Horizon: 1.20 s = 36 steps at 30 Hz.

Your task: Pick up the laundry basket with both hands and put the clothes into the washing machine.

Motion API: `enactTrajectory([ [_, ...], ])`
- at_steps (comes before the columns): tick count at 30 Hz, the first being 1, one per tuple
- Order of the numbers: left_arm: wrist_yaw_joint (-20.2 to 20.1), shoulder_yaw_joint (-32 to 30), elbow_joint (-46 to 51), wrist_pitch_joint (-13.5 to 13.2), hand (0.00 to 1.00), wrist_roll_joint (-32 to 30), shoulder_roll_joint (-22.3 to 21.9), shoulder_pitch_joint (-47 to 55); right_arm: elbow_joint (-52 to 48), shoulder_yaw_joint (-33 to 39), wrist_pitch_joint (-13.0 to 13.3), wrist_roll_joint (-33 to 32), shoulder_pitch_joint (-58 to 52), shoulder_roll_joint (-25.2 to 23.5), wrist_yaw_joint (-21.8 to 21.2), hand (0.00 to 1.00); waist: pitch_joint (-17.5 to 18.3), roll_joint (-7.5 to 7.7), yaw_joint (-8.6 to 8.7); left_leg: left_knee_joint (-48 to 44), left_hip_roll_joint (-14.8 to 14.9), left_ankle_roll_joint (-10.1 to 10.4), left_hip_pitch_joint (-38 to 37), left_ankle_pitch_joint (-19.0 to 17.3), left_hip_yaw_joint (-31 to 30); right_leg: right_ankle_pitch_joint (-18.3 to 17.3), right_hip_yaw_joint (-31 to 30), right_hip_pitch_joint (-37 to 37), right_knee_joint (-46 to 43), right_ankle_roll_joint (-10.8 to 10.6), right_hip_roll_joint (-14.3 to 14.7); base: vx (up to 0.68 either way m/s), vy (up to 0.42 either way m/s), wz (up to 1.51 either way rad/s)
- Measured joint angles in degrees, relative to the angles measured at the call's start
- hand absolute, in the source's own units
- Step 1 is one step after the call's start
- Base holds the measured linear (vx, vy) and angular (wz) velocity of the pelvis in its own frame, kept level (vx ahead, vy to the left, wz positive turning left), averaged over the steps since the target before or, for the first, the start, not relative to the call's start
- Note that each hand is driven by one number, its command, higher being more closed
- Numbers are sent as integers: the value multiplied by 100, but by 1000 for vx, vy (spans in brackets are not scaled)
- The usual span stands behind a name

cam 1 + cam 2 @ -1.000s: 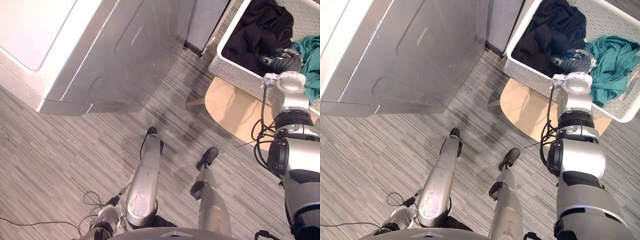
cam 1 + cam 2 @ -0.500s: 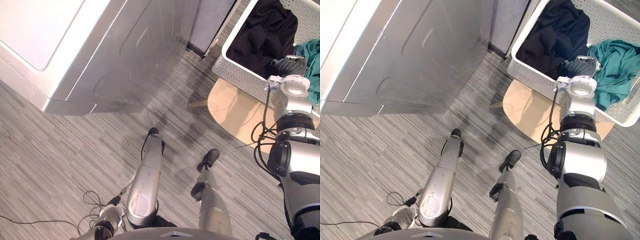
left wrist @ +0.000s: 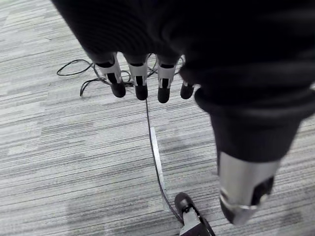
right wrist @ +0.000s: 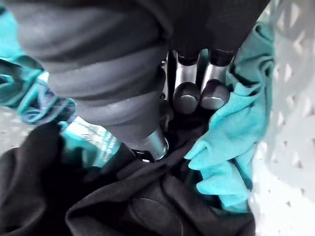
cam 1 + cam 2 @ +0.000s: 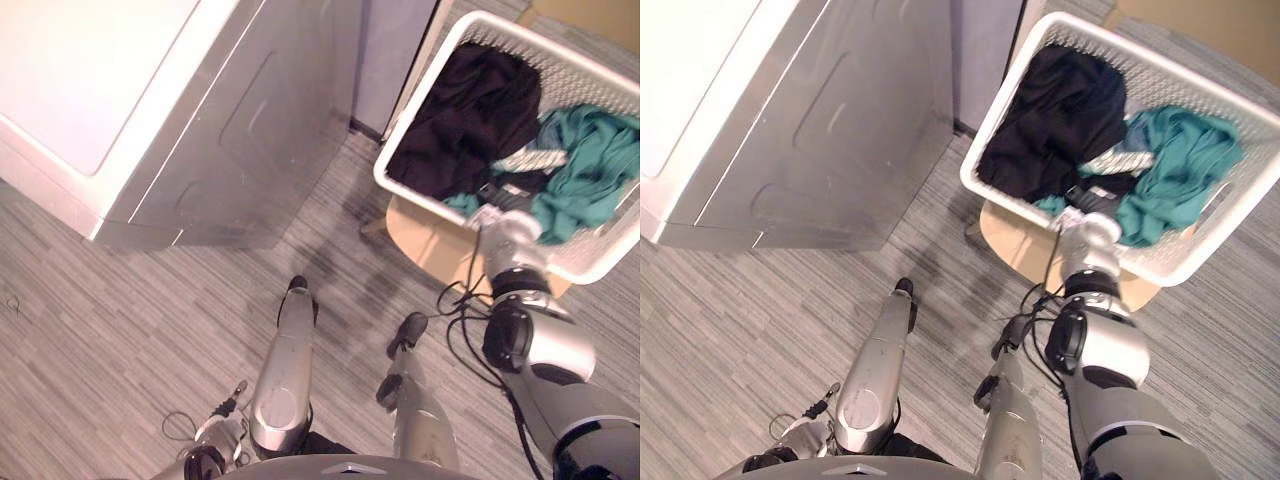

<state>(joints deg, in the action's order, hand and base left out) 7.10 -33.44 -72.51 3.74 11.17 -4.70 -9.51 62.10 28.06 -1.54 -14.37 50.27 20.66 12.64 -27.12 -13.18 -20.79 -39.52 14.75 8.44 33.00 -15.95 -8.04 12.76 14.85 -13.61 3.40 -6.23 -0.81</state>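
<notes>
The white perforated laundry basket (image 5: 600, 262) stands at the upper right on a rounded wooden seat (image 5: 425, 240). It holds black clothes (image 5: 460, 120) and teal clothes (image 5: 585, 165). My right hand (image 5: 1090, 203) is down inside the basket between the two piles. In the right wrist view its fingers (image 4: 179, 96) are curled into the black cloth (image 4: 147, 196), with teal cloth (image 4: 221, 142) against them. The washing machine (image 5: 110, 90), white on top with grey sides, stands at the upper left. My left hand (image 3: 140, 73) hangs over the floor with straight fingers, holding nothing.
A grey panel (image 5: 390, 50) stands between the machine and the basket. A brown wooden surface (image 5: 590, 15) lies behind the basket. Grey striped floor (image 5: 120, 320) stretches in front of the machine.
The camera has shifted, so the whole basket now shows. My right hand has gone from the basket's near rim deeper in among the clothes.
</notes>
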Motion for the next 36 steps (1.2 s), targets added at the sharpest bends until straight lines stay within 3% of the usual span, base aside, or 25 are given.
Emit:
enactTrajectory([
  [3,3,299,120,9,0,-2,156,6,92,-183,-118,-123,-82,-345,-9,100,-71,188,231,453,-41,54,-318,232,68,-17,15,138,61,29,-65,14,-69,11],
  [9,4,947,441,14,0,-5,358,11,189,-371,-224,-169,-435,-470,-97,100,-201,432,420,1328,-129,143,-974,699,175,-80,51,409,66,114,-202,-15,-62,14],
  [13,7,1243,473,51,0,-11,500,24,182,-488,-257,-203,-477,-471,-176,100,-237,564,636,1751,-175,174,-1350,922,205,-121,112,610,58,129,-268,-25,-27,10],
  [19,16,1335,675,131,0,-12,588,152,121,-517,-273,-200,-478,-457,-204,100,-232,758,715,2119,-209,192,-1712,1123,250,-163,130,800,44,132,-316,-12,-6,4],
  [20,21,1333,699,138,0,-12,613,198,-34,-619,-288,-198,-480,-464,-204,0,-227,811,745,2195,-214,193,-1763,1165,277,-163,129,808,44,131,-329,1,8,-4],
  [22,24,1328,734,158,0,-14,650,268,-332,-885,-344,-160,-470,-457,-205,0,-223,872,813,2280,-217,195,-1822,1206,310,-163,128,827,44,130,-342,0,0,0],
  [26,25,1314,889,192,0,-18,671,486,-1302,-2305,-373,-89,-460,-180,-284,0,-214,937,1003,2281,-210,190,-1972,1197,332,-158,124,966,47,133,-343,0,0,0],
  [31,21,1200,899,199,0,-32,786,702,-1717,-4396,-362,362,-167,665,-700,0,-66,1219,1081,2266,-202,197,-1977,1173,347,-159,83,965,47,131,-339,0,0,0],
  [33,16,1201,901,210,0,-82,826,769,-1887,-6009,-325,493,257,1277,-877,0,-45,1285,1103,2237,-196,197,-1971,1163,346,-158,81,964,28,130,-338,0,0,0],
  [35,-10,1228,903,211,0,-211,849,871,-2278,-8350,-98,939,1160,2102,-1234,0,-46,1296,1119,2032,-149,207,-1892,1063,331,-161,66,956,-10,127,-297,-27,26,-5],
  [36,-11,1240,902,216,0,-261,858,897,-2417,-8746,-35,1043,1336,2262,-1301,0,-48,1301,1102,1972,-128,206,-1872,1031,326,-165,64,956,-22,123,-281,-36,29,-4],
])
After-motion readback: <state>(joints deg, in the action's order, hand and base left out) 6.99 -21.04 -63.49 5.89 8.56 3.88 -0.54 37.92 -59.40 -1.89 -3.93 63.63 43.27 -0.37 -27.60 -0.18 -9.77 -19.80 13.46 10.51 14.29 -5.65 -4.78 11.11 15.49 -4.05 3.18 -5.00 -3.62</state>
